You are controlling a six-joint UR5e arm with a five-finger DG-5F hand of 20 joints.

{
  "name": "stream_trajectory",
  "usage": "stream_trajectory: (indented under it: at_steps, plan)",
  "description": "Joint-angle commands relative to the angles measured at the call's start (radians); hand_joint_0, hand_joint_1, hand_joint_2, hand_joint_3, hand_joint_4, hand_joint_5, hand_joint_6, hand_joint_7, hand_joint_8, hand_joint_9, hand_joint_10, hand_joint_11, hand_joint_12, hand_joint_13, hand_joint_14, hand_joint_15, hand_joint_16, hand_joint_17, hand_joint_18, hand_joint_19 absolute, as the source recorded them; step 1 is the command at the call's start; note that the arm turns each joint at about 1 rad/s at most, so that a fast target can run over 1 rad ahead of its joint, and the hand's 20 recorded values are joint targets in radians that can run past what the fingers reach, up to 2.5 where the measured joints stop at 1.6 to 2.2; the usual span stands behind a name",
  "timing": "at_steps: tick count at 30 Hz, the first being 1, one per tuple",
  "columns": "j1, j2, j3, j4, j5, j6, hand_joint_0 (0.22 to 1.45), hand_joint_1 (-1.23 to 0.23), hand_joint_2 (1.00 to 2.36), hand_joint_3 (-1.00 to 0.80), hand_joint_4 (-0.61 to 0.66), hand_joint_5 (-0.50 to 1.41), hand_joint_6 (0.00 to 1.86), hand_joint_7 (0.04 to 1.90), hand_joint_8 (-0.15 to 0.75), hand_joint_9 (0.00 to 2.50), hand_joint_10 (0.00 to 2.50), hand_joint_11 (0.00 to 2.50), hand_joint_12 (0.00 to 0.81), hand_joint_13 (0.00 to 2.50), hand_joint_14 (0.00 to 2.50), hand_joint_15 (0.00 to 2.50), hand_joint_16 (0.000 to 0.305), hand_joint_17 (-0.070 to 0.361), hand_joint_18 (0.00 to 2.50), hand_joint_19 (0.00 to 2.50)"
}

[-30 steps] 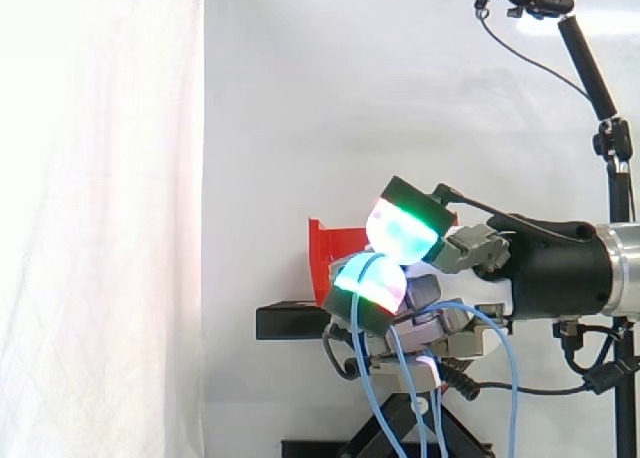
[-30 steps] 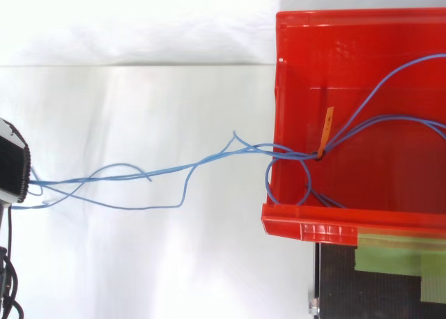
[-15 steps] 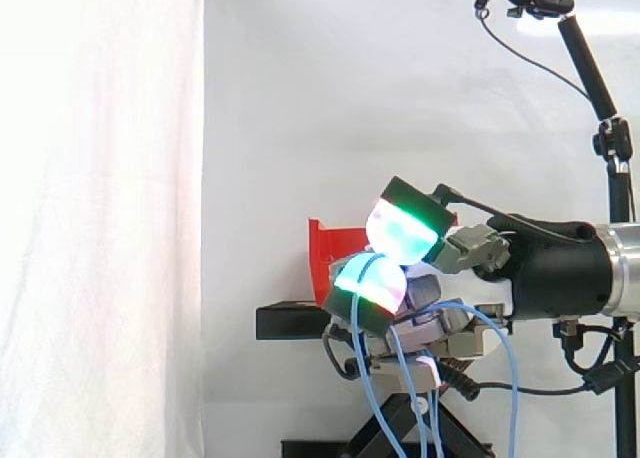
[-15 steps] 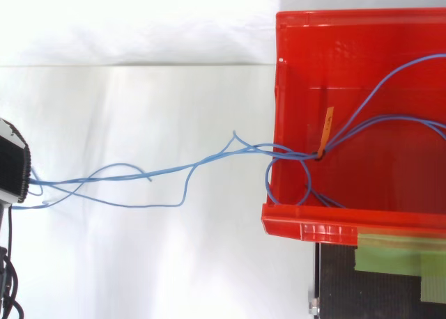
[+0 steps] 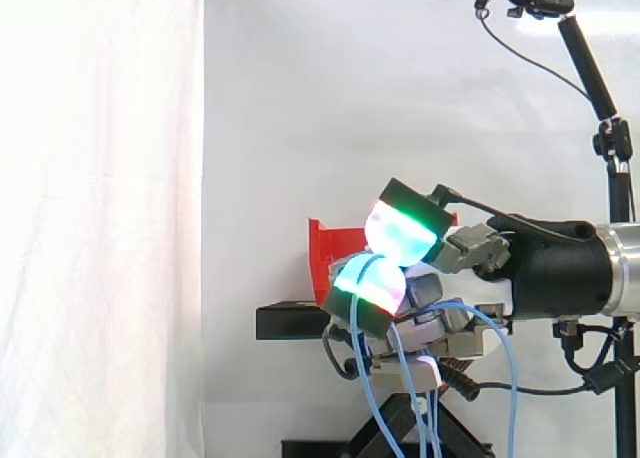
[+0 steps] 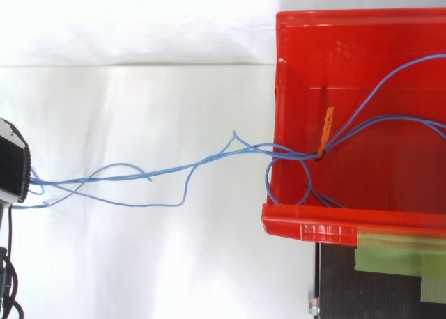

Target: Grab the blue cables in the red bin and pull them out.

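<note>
The blue cables, bound by an orange tie, lie partly inside the red bin and partly trail over its wall across the white surface to the hand, whose curled fingers clasp them, loops hanging below.

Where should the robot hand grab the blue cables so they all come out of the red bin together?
Probably at the orange tie, where the blue cables are bunched into one knot just inside the red bin's left wall. Come straight down through the bin's open top. The robot hand now pinches loose strands far outside.
</note>
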Motion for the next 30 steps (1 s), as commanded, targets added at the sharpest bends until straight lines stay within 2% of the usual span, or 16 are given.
stream_trajectory:
  at_steps: [1, 30]
  plan:
    - [0.0, 0.0, 0.0, 0.0, 0.0, -0.001, 0.92, -0.96, 1.01, -0.52, 0.0, 0.73, 1.02, 0.55, 0.246, 0.77, 2.5, 1.33, 0.323, 1.05, 1.91, 1.21, 0.044, 0.099, 1.02, 1.23]
    - [0.0, 0.0, 0.0, 0.0, 0.0, -0.001, 0.92, -0.96, 1.01, -0.53, 0.02, 0.76, 0.96, 0.6, 0.247, 0.86, 2.42, 1.38, 0.324, 1.11, 1.7, 1.3, 0.043, 0.097, 1.03, 1.23]
